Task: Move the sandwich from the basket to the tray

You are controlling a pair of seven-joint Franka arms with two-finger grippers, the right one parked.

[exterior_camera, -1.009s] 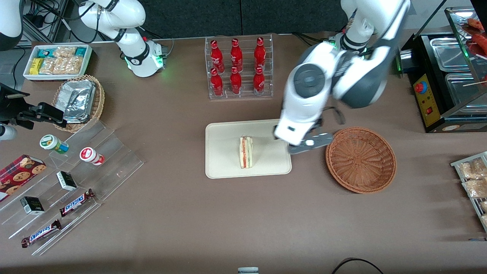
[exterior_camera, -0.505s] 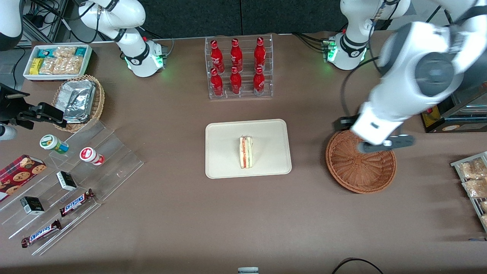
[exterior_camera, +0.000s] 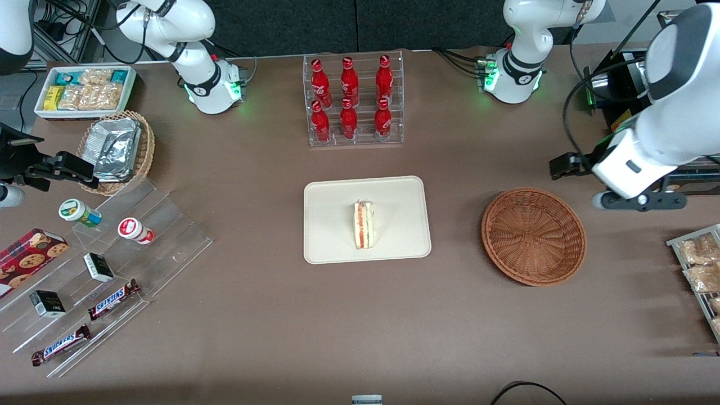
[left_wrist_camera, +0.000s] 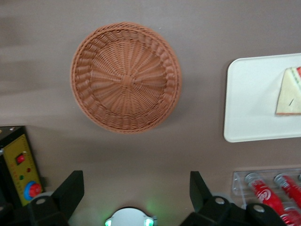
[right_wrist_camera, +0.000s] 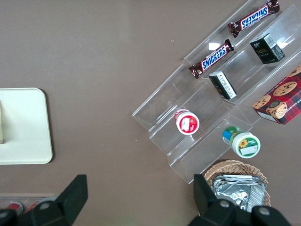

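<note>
The sandwich [exterior_camera: 363, 225] stands on its edge in the middle of the cream tray [exterior_camera: 332, 247], its red and green filling facing up; it also shows in the left wrist view [left_wrist_camera: 289, 92] on the tray [left_wrist_camera: 249, 108]. The reddish-brown wicker basket [exterior_camera: 533, 235] is empty and lies beside the tray, toward the working arm's end; it also shows in the left wrist view [left_wrist_camera: 125, 76]. My left gripper [exterior_camera: 638, 198] is open and empty, raised above the table past the basket toward the working arm's end; in the left wrist view [left_wrist_camera: 136, 186] its fingers stand wide apart.
A rack of red bottles [exterior_camera: 352, 100] stands farther from the camera than the tray. A black machine with metal pans [exterior_camera: 655, 118] and a rack of snack packets [exterior_camera: 700, 264] are at the working arm's end. An acrylic stand with snacks [exterior_camera: 95, 270] and a tan basket of foil packets [exterior_camera: 117, 151] lie toward the parked arm's end.
My left gripper has swung from beside the tray, over the basket, out toward the working arm's end of the table. The sandwich stays on the tray.
</note>
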